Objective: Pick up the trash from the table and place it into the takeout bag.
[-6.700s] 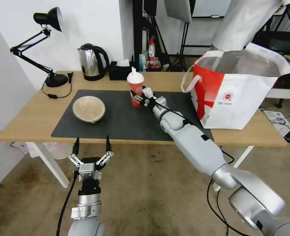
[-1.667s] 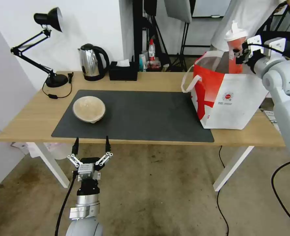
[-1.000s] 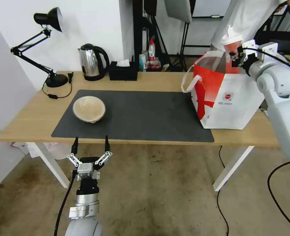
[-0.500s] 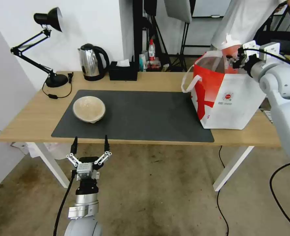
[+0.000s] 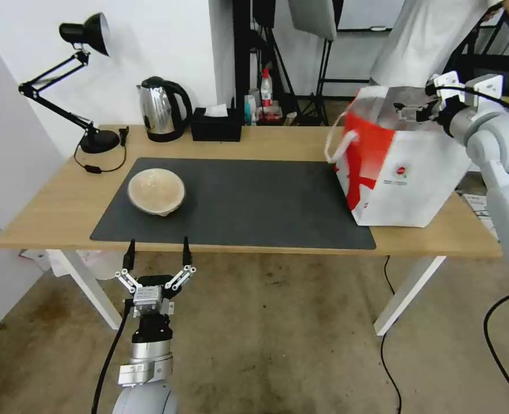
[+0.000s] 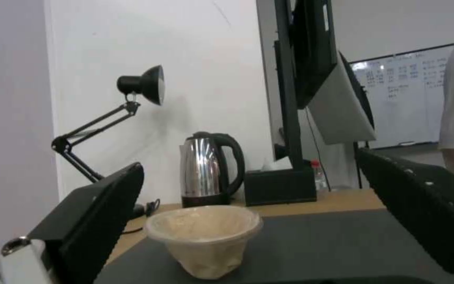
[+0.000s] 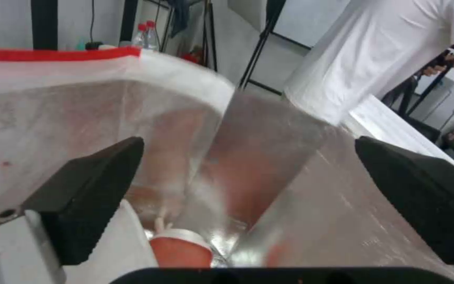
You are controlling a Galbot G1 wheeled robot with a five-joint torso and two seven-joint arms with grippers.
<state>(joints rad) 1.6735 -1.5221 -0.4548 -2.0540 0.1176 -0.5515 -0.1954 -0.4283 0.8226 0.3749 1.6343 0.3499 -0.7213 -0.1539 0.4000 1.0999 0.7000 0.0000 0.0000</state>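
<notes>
The white and red takeout bag (image 5: 404, 172) stands on the right end of the table (image 5: 47, 213). My right gripper (image 5: 410, 110) hangs open over the bag's mouth. Between its spread fingers (image 7: 88, 193) the right wrist view looks down the foil lining (image 7: 290, 189) to the red cup with white lid (image 7: 179, 246), which lies loose at the bottom. A beige pulp bowl (image 5: 156, 191) sits upright on the left part of the dark grey mat (image 5: 254, 201). My left gripper (image 5: 156, 253) is open, low before the table's front edge, and faces the bowl (image 6: 204, 238) from a distance.
A steel kettle (image 5: 162, 109), a black tissue box (image 5: 215, 125) and a black desk lamp (image 5: 87, 80) stand along the table's far edge. A person in a white shirt (image 5: 432, 40) stands behind the bag. A cable (image 5: 496, 356) runs over the floor at the right.
My right gripper lowered the cup into the bag's mouth, then opened; the cup now lies at the bottom. The bag's top shifted a little. The left arm stayed still.
</notes>
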